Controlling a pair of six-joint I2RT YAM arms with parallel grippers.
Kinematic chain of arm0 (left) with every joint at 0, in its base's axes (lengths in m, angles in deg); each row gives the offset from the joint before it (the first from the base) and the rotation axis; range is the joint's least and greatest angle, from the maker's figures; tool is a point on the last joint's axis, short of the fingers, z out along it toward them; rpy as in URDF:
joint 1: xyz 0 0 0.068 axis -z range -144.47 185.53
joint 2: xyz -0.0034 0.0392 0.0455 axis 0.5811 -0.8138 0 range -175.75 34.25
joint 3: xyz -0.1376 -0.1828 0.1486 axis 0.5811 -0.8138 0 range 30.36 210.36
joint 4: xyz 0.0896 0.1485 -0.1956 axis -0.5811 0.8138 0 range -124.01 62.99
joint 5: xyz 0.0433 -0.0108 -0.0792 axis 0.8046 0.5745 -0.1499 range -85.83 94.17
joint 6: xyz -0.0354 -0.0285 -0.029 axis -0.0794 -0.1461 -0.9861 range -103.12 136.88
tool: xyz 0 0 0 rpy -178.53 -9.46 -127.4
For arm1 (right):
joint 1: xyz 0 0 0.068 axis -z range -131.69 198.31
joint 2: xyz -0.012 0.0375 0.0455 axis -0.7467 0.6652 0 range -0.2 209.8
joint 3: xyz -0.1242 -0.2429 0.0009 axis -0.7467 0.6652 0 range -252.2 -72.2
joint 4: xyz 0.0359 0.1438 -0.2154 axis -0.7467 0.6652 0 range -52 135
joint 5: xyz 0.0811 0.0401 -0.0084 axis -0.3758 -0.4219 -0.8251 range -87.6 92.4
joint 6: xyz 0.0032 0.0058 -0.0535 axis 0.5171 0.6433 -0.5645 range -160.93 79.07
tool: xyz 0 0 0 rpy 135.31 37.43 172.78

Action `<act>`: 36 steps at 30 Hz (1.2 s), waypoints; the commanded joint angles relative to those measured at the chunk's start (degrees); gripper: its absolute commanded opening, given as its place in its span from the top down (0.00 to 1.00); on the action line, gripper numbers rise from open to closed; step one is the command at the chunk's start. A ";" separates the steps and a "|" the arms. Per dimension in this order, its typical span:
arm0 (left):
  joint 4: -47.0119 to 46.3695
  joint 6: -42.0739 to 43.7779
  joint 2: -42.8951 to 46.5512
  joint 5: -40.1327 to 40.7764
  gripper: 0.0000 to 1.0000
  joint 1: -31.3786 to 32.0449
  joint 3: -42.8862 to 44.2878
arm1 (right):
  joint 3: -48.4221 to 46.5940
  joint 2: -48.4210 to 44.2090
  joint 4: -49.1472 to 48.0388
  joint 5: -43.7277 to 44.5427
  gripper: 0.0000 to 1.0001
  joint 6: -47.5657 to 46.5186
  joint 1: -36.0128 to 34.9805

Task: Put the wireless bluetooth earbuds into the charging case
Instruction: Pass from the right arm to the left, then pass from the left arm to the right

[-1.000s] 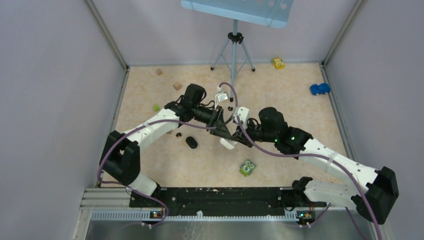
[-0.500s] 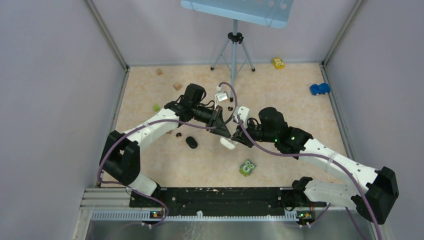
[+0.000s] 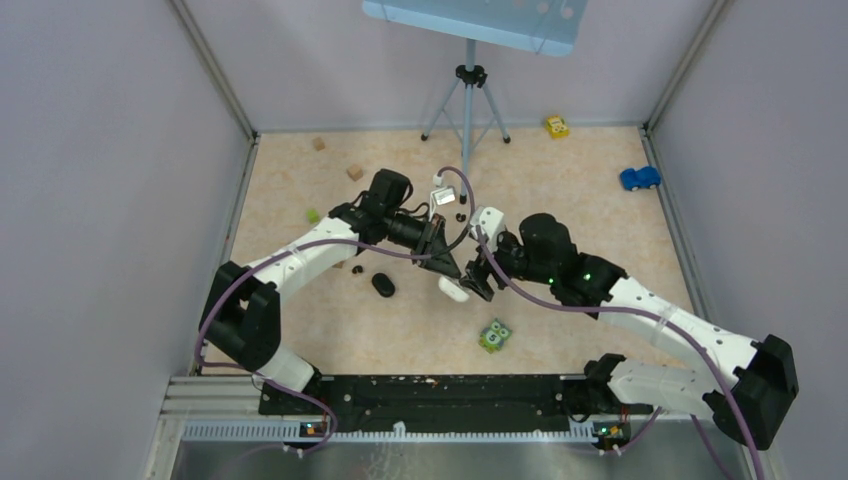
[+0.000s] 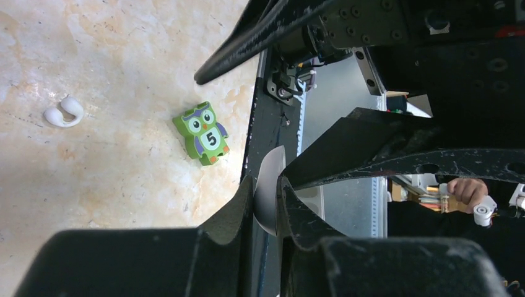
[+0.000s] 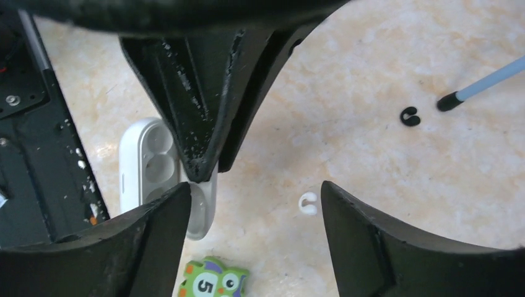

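The white charging case (image 5: 153, 166) stands open, its two wells empty. My left gripper (image 4: 266, 180) is shut on the case's thin lid (image 4: 268, 197) and holds it well above the floor (image 3: 452, 289). My right gripper (image 5: 255, 190) is open beside the case, with its left finger next to the lid and nothing between the fingers. One white earbud (image 5: 308, 204) lies on the floor below, near the right finger; it also shows in the left wrist view (image 4: 64, 112). A black earbud (image 5: 409, 116) lies farther off by the tripod foot.
A green owl block (image 3: 494, 335) sits just in front of the case. A black case (image 3: 383, 285) lies to the left. The tripod (image 3: 468, 100) stands at the back. A blue toy car (image 3: 640, 178), a yellow one (image 3: 557, 126) and wooden cubes (image 3: 355, 172) lie around the edges.
My right gripper has opened and let go of the white case. My left gripper has closed on the lid and keeps hold of it. Both arms have barely shifted.
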 commanded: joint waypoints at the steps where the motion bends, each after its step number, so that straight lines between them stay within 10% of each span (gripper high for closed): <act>1: -2.71 0.19 -0.09 -1.15 1.00 0.17 1.32 | -2.89 -1.47 -0.16 3.92 0.18 0.31 -0.67; 11: -2.97 -0.41 1.76 7.37 1.00 -0.01 2.82 | -4.44 -7.75 1.51 26.67 0.07 3.50 -0.55; 16: -9.15 -2.17 6.80 17.06 1.00 0.06 0.09 | -1.34 -14.12 -0.43 38.07 0.01 20.03 1.02; 23: -32.98 -8.72 18.95 34.75 1.00 0.08 -13.91 | -3.38 -10.25 7.84 26.88 0.01 47.26 10.16; 32: -62.30 -13.28 28.83 51.16 1.00 0.69 -35.44 | 19.21 -10.09 -40.75 6.45 0.09 78.23 11.63; 36: -66.11 -13.04 29.75 52.32 1.00 0.71 -38.08 | 18.48 -2.70 -47.60 1.56 0.09 83.91 11.00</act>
